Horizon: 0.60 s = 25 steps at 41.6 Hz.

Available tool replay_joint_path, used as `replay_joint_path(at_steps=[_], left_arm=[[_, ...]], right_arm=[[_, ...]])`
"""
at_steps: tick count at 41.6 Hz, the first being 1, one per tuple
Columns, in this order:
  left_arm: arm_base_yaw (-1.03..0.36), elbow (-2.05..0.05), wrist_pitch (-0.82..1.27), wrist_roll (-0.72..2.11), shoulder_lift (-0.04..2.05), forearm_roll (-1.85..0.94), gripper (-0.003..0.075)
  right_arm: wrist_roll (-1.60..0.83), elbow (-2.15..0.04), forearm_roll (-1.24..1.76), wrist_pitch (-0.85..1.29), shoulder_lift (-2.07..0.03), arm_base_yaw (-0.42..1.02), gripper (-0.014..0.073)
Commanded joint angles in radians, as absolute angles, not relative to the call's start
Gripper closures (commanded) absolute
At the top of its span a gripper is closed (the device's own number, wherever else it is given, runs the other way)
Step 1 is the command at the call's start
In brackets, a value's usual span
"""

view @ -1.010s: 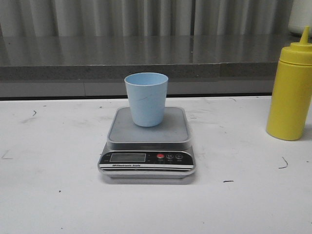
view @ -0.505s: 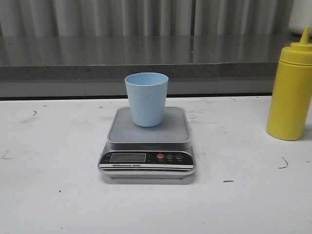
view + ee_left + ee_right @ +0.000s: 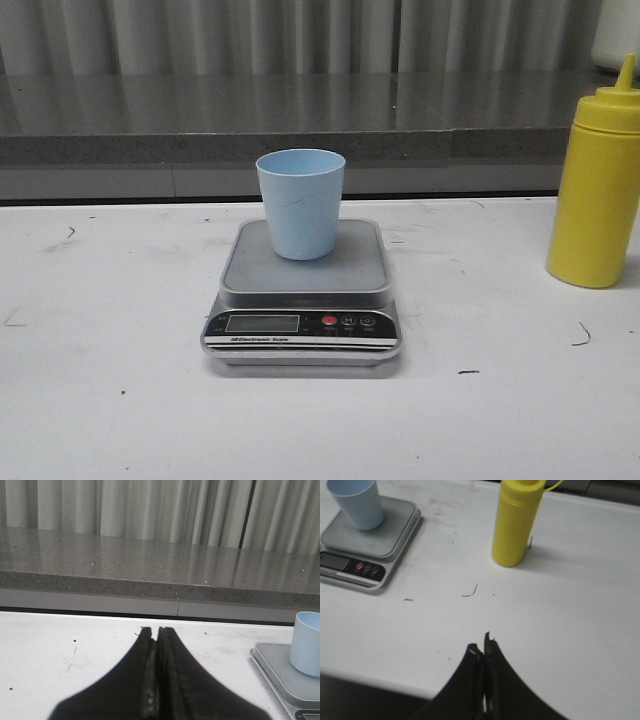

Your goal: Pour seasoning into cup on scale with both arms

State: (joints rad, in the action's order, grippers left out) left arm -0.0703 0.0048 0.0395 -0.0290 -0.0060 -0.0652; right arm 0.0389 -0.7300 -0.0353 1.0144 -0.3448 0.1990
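Nothing has moved since the earlier frame: cup (image 3: 300,203) centred on scale (image 3: 302,292) ready for weighing, bottle (image 3: 594,190) upright on counter (image 3: 110,400), left claw (image 3: 155,640) and right claw (image 3: 482,652) both closed, empty.

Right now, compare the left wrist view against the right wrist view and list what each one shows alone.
Only the left wrist view shows the grey stone ledge, the pale curtain and the closed left gripper. Only the right wrist view shows the tall yellow squeeze bottle and the closed right gripper. Both show the pale blue plastic cup standing on the steel kitchen scale.
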Motion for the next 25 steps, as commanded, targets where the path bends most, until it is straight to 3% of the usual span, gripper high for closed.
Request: replay_joint_path(at_steps=[1,14,25], left_arm=[[-0.078,0.029,-0.048,-0.031,-0.021,-0.066,0.0740],[-0.078,0.029,-0.048,-0.031,-0.021,-0.066,0.0740],[-0.078,0.029,-0.048,-0.031,-0.021,-0.066,0.0740]], right_arm=[[0.029,-0.639,-0.081,0.771,-0.298,0.154,0.0661],[0.031,-0.129,-0.088,0.113,-0.056,0.050,0.0661],[0.050,0.021,-0.087,-0.062,0.028,0.031,0.0661]])
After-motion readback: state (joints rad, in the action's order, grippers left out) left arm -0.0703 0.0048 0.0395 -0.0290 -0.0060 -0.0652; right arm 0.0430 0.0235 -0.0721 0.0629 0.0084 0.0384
